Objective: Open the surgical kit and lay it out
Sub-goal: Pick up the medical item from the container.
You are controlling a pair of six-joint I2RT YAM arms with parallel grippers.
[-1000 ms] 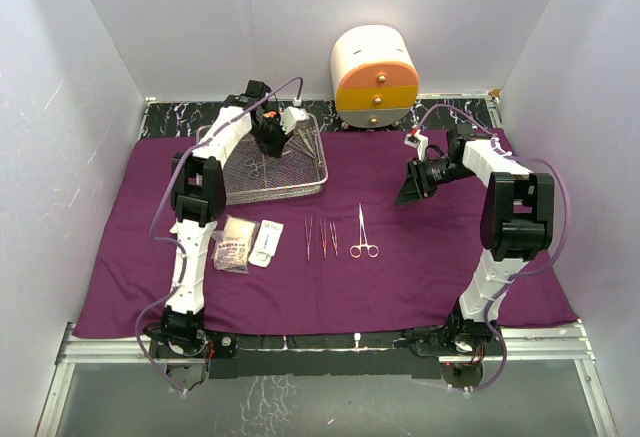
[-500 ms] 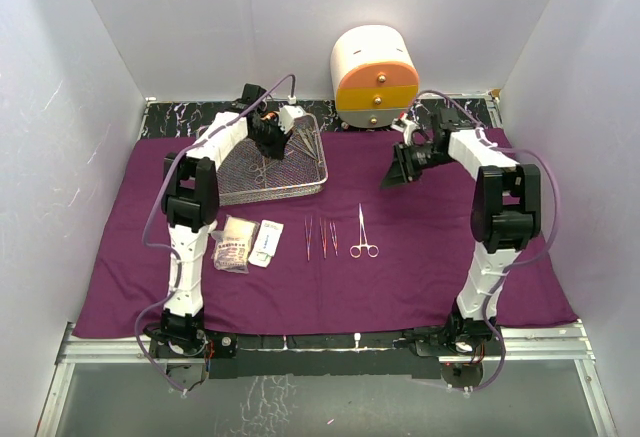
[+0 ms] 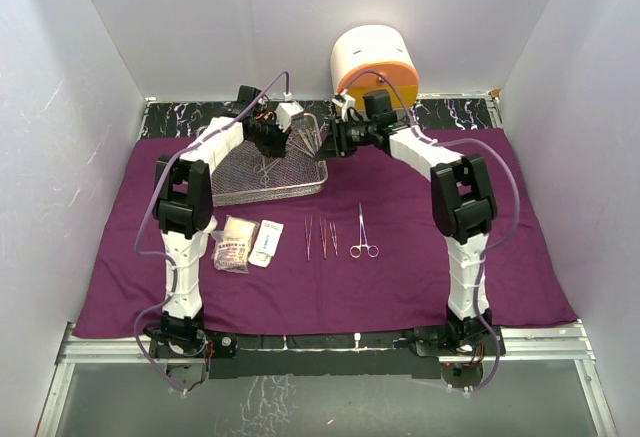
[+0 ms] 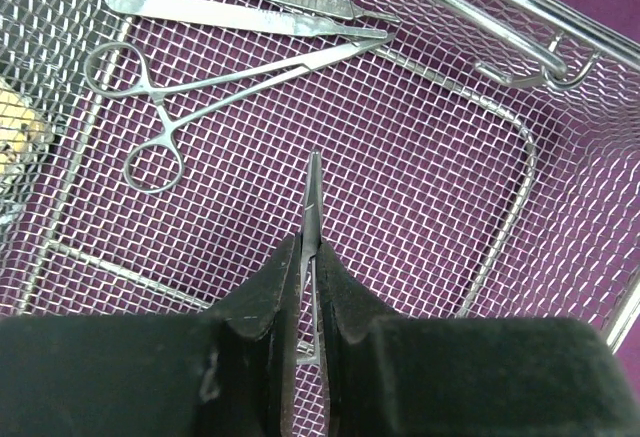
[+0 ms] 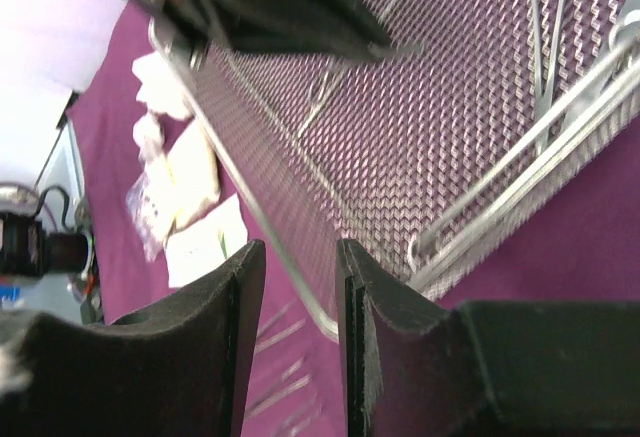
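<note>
While packets (image 3: 250, 242) and forceps (image 3: 362, 233) lie at six o'clock of the tray (image 3: 300, 191), my left tool (image 4: 310, 249) pinches a thin instrument (image 4: 313, 182) inside (more remain); my right tool (image 5: 297, 252) hangs half-open, empty.

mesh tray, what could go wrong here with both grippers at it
The right gripper has its open jaws at the tray rim; a bump could shove the tray and scatter its instruments. The left gripper pinches a thin instrument by one end, so it may slip. Both grippers are close and might collide.
</note>
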